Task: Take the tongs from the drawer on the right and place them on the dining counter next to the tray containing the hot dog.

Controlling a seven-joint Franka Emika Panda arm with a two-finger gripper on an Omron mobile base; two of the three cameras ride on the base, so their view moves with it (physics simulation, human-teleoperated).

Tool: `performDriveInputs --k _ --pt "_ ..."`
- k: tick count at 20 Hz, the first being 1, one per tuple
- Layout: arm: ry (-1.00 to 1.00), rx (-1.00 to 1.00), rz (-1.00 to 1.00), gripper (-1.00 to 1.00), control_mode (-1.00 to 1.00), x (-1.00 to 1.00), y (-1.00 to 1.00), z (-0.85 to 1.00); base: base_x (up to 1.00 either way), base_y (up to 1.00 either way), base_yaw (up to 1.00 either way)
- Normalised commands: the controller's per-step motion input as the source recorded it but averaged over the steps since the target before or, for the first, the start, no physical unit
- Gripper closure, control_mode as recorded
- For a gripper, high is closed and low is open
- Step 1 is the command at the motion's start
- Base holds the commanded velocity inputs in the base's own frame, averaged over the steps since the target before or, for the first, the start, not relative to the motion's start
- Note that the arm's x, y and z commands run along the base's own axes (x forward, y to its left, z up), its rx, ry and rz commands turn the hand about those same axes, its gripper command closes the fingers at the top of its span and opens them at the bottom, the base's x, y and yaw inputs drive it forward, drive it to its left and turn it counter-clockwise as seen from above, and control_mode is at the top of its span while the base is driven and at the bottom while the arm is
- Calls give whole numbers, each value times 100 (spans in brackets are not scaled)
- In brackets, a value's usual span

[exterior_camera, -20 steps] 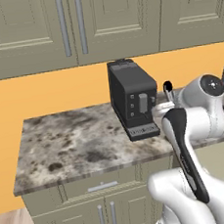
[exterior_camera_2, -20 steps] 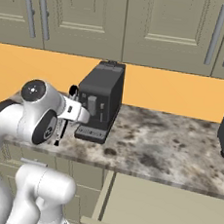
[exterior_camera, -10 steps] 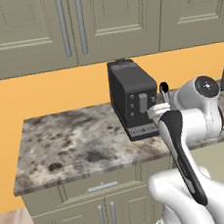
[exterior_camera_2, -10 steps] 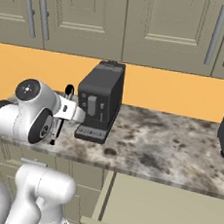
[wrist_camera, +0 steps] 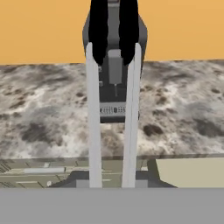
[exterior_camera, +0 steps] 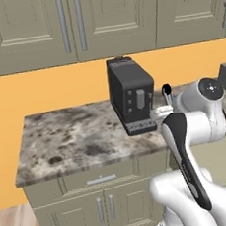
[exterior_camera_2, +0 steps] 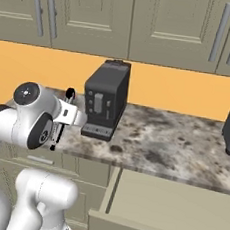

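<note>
Clearly you have the tongs [wrist_camera: 93, 113] in hand: the gripper [wrist_camera: 111, 179] is pinched tight on their handle end, so the two silver arms run away from the hand and their black tips point at the coffee machine [wrist_camera: 114, 65] on the wall counter [exterior_camera: 68, 140]. Seen from the base, a black tip [exterior_camera_2: 70, 93] stands above the wrist, well above the stone. That height looks chosen to carry the tongs clear of the machine. The drawer [exterior_camera_2: 177, 209] stands pulled out, low on your right. Judging by this, the pickup is done and the carry to the dining counter comes next.
</note>
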Motion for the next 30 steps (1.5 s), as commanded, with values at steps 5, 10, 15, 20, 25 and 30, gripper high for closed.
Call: performDriveInputs --k 5,10,15,20,25,30 --pt "0 0 0 100 100 0 0 0 -56 17 2" --pt "0 0 0 100 100 0 0 0 -40 47 15" --pt "0 0 0 100 100 0 0 0 -3 79 56" --pt "0 0 0 100 100 0 0 0 -2 78 74" --pt "0 0 0 100 100 0 0 0 -12 73 73" --pt "0 0 0 100 100 0 0 0 -3 75 70"
